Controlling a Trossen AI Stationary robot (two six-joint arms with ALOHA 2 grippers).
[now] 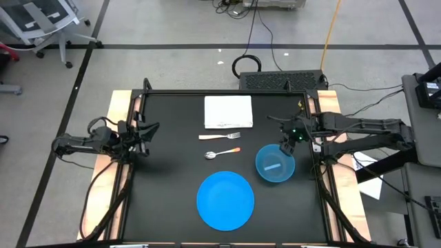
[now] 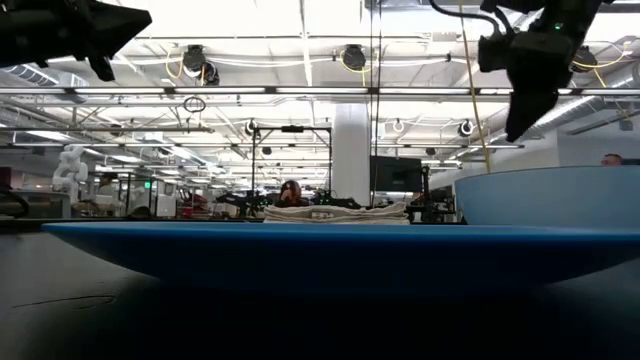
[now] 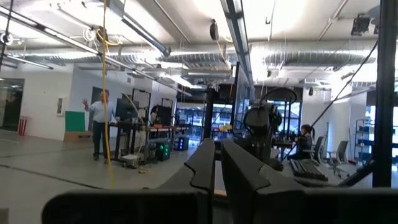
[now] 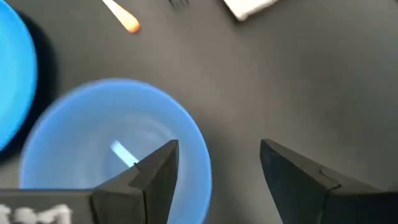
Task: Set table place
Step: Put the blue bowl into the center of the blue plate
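Fork (image 1: 222, 136) and spoon (image 1: 222, 153) lie lengthwise left-right on matte table (image 1: 172, 172); I see right gripper (image 1: 286, 146) spread above translucent round bowl (image 1: 275, 164), left gripper (image 1: 145, 140) pressed together.

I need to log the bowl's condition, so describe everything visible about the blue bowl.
The bowl is round, translucent blue, plastic by the look, with a pale glint inside. It stands upright on the black table, right of the spoon and up-right of the blue plate, apart from both. The right end effector hangs open over its rim, not touching it.
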